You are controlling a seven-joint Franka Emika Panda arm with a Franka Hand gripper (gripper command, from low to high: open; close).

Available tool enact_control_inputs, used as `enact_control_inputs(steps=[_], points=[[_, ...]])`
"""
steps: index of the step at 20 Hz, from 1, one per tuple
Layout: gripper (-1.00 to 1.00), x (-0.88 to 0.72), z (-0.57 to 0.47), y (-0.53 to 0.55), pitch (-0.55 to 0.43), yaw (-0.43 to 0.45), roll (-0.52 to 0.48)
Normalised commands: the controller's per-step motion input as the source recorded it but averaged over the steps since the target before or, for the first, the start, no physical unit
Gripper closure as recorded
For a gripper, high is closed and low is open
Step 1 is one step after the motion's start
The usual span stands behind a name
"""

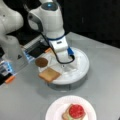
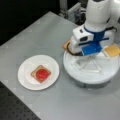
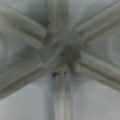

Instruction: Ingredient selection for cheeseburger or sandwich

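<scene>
Toast (image 2: 40, 74), lettuce and tomato (image 1: 76, 111) are sitting stacked on the plate (image 2: 25, 77), while I am hovering my gripper (image 1: 65, 63), spread wide, over the tray (image 1: 81, 72) hub, with patty (image 1: 41, 62), cheese (image 2: 112, 50) and second toast (image 1: 49, 74) waiting around it.

Two raised front views sharing the divided tray (image 1: 82, 72) (image 2: 75, 67); wrist view close above its hub (image 3: 61, 53).
</scene>
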Motion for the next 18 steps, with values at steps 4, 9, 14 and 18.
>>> enact_control_inputs(steps=[4,9,14,18], points=[[-1.00,0.02,0.19,0.03,0.094,-0.039,0.076],[-1.00,0.05,0.18,0.01,0.066,-0.162,0.072],[-1.00,0.15,0.20,-0.05,0.020,-0.382,0.075],[-1.00,0.26,0.30,-0.10,0.098,-0.466,0.095]])
